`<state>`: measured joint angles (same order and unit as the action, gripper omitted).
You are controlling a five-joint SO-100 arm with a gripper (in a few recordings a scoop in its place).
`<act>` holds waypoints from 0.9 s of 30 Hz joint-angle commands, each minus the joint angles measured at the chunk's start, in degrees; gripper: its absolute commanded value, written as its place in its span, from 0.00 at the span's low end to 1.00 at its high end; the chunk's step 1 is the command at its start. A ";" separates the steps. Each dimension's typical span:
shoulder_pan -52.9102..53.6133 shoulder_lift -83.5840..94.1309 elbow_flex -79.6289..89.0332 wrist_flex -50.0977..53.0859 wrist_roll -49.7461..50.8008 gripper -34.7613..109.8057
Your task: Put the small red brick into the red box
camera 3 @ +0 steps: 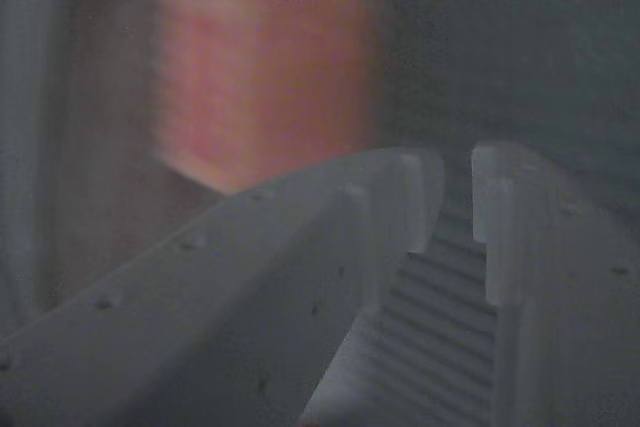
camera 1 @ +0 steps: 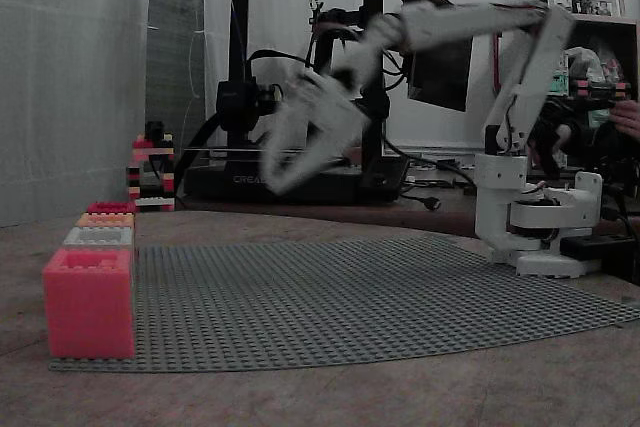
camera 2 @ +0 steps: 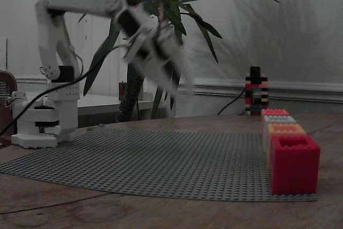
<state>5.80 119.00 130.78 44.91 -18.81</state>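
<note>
Claw [camera 1: 275, 182] is raised above the mat [camera 1: 350, 297], blurred; its jaws are seen nearly together, and the brick is not held. It should be centred over the red box [camera 1: 88, 302] before anything is released.

A brown worktop [camera 1: 330, 397] carries a grey studded baseplate [camera 1: 360, 287]. The white arm's base [camera 1: 545, 217] rests at one edge, a row of boxes at the other, red box [camera 1: 88, 302] nearest.
</note>
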 commanded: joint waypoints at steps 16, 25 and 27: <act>-10.28 51.42 31.46 20.65 17.14 0.24; -11.07 61.96 33.31 29.88 19.78 0.24; -11.16 63.19 33.31 31.46 20.13 0.24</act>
<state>-4.22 179.03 164.88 73.56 0.09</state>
